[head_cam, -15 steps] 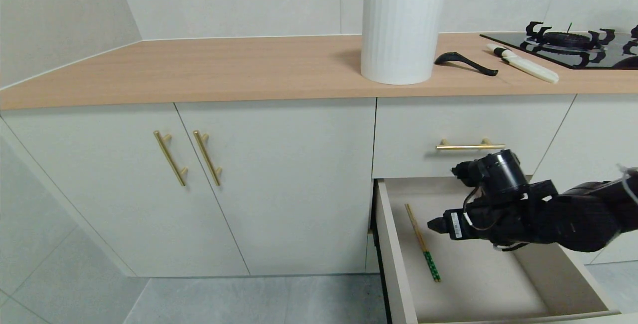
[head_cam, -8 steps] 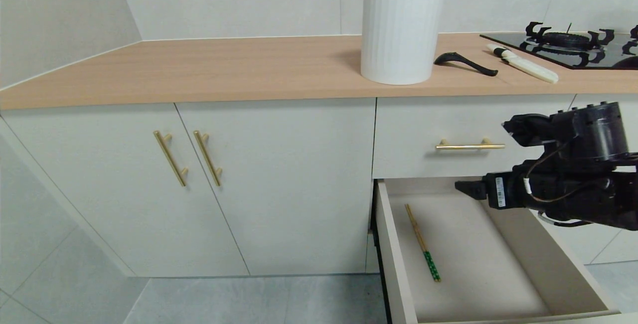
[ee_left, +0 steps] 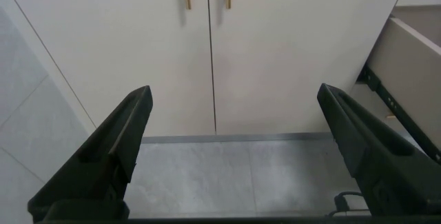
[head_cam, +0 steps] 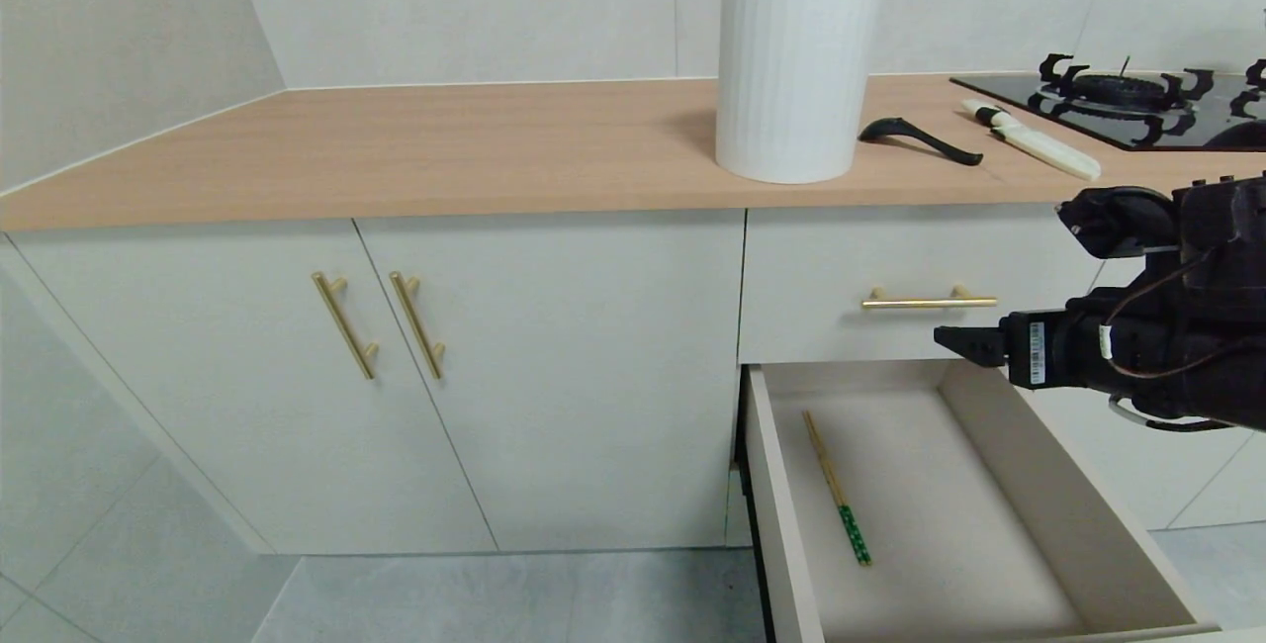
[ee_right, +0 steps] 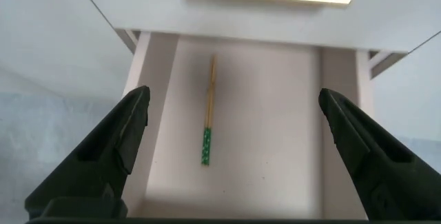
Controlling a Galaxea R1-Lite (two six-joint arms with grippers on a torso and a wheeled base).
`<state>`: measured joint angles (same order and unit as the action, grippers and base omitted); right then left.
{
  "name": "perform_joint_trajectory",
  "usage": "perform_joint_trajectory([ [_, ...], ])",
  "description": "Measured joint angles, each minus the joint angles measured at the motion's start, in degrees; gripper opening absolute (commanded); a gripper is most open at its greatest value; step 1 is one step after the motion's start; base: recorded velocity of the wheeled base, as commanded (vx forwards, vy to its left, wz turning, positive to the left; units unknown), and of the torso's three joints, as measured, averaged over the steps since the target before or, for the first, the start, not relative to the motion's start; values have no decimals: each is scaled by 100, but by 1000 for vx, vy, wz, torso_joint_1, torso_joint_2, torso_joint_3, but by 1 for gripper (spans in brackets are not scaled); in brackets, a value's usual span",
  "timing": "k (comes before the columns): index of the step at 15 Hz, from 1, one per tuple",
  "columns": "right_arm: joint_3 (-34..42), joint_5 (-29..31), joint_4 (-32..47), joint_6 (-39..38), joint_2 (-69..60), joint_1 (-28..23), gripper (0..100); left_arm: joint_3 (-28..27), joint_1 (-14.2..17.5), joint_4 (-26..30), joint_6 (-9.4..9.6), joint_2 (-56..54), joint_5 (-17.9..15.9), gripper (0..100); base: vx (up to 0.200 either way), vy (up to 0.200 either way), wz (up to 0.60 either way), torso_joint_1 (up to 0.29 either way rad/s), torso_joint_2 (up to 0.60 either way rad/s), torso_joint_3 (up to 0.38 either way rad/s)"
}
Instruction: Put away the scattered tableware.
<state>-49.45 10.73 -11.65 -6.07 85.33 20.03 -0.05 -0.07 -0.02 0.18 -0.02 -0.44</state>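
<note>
The right arm point(head_cam: 1177, 356) is holding roughly level at the robot's right side, and the right gripper point(head_cam: 964, 343) at its end is pointing toward the robot's left. Seen from its own wrist, its two black fingers point(ee_right: 117, 148) are standing wide apart and gripping nothing. The left gripper point(ee_left: 234, 89) is pointing forward, its jaws likewise spreading wide with nothing between them.

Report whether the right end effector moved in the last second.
Yes: the right end effector rose from the open drawer toward the brass handle, retreating rightward.
</note>
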Motion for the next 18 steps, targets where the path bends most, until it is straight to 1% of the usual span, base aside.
perform_joint_trajectory([
  [1, 0, -2, 16, 0, -11, 0, 100, 5, 0, 18, 0, 0, 1, 100, 0, 0, 0, 115, -242, -290],
  [7, 5, -2, 11, 2, -11, -24, 100, 5, -2, 13, 0, 0, 0, 100, 0, 0, 0, 180, -510, -293],
  [15, -11, -15, 6, 123, -5, -201, 100, 5, 0, 10, 0, 0, 0, 100, 0, 0, 0, 199, -481, -283],
  [18, -28, -44, 5, 129, 0, -206, 100, 5, -4, 12, -2, 0, 0, 100, 0, 0, 0, 137, -315, -168],
])
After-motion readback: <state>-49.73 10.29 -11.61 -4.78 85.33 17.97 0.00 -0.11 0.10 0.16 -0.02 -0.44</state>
